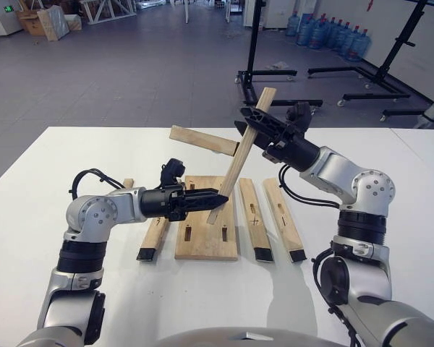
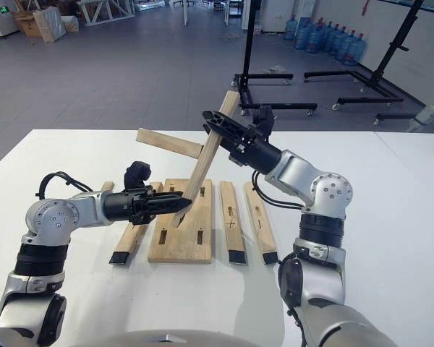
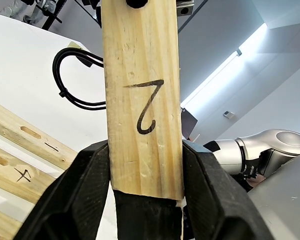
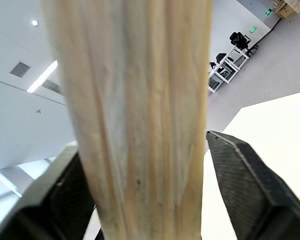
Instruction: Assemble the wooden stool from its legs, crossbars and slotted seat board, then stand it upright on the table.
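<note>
A wooden leg (image 1: 242, 148) marked "2" (image 3: 142, 100) is held tilted above the slotted seat board (image 1: 202, 242), its lower end near the board's slots. A crossbar (image 1: 201, 139) juts from the leg toward the left. My left gripper (image 1: 220, 196) is shut on the leg's lower end, whose black cap sits between the fingers (image 3: 90, 190). My right gripper (image 1: 247, 123) is shut on the leg's upper part, with its fingers (image 4: 245, 185) on either side of the wood. Two more legs (image 1: 253, 217) (image 1: 284, 217) lie right of the board, and one leg (image 1: 154, 237) lies left of it.
The parts lie on a white table (image 1: 50, 195) with bare surface on both sides and at the front. Beyond the far edge is open floor with black stands (image 1: 275, 72) and water bottles (image 1: 333, 32).
</note>
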You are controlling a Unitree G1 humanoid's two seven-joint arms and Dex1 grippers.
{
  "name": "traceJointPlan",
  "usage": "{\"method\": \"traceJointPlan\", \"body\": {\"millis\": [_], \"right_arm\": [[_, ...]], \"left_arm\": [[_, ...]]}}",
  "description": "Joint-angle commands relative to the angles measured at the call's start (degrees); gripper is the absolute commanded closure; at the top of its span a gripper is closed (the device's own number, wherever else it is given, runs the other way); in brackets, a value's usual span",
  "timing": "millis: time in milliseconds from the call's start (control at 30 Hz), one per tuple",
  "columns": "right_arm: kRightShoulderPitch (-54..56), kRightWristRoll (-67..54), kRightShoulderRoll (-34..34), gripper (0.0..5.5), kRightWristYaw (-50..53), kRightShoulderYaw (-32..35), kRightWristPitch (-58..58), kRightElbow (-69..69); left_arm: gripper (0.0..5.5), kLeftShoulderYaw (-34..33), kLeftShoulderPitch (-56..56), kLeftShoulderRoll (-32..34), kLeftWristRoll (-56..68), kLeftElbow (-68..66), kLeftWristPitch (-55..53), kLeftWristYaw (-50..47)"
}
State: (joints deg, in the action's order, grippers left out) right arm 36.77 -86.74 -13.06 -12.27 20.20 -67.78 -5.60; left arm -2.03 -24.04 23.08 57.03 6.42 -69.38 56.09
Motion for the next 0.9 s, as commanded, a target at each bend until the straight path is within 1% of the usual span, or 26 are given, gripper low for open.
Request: {"method": "traceJointPlan", "body": {"millis": [33,100,133,300,333,400,467,567,667,767,833,867,900], "right_arm": [[-0.8,-1.1,-0.2,2.83,0.6,-0.7,0.5,1.4],[-1.0,-1.1,-0.4,3.31,0.7,-0.7,0.8,1.4],[-1.1,-1.0,-0.5,3.42,0.8,-0.6,0.9,1.4],[-1.8,0.1,-1.6,3.43,-0.2,-0.7,1.6,2.6],[-2.0,0.6,-1.9,3.43,-0.7,-0.9,1.8,3.2],[-2.3,1.5,-2.4,3.44,-2.1,-1.5,2.3,4.1],[-2.7,2.3,-3.0,3.44,-3.4,-1.9,2.8,4.6],[-3.5,3.9,-4.0,3.44,-5.2,-2.4,3.3,5.1],[-4.2,6.2,-5.0,3.44,-7.0,-2.9,4.3,5.4],[-4.2,10.6,-6.7,3.44,-11.5,-3.0,7.4,5.9],[-4.1,13.9,-8.0,3.44,-14.2,-3.5,9.6,6.5],[-3.7,16.3,-8.7,3.44,-15.9,-4.0,11.7,6.7],[-3.3,18.9,-9.1,3.44,-17.2,-4.3,14.1,6.8]], "left_arm": [[3.46,0.1,-0.6,0.7,0.0,0.0,1.0,0.0],[3.46,0.1,-0.5,0.8,-0.1,0.1,1.1,0.1],[3.46,0.1,-0.5,0.9,-0.1,0.2,1.2,0.1],[3.46,0.6,1.0,1.3,-1.3,2.2,3.9,0.9],[3.1,1.2,1.5,1.4,-2.2,2.9,5.1,0.8],[2.76,1.7,2.5,1.6,-2.6,4.3,6.8,1.4],[2.55,1.6,2.9,1.5,-2.4,4.3,7.3,0.9],[2.03,0.4,2.3,1.3,-1.8,2.4,6.7,-0.7],[1.64,-0.8,1.5,1.4,-2.2,-0.1,6.3,-3.3],[1.22,-2.2,1.6,2.4,-6.0,-4.8,8.8,-7.0],[0.89,-2.2,2.8,3.7,-7.7,-5.6,10.4,-6.6],[0.84,-2.1,3.8,4.2,-8.6,-5.3,11.2,-6.5],[0.64,-1.9,4.5,4.4,-9.4,-5.1,12.0,-6.6]]}}
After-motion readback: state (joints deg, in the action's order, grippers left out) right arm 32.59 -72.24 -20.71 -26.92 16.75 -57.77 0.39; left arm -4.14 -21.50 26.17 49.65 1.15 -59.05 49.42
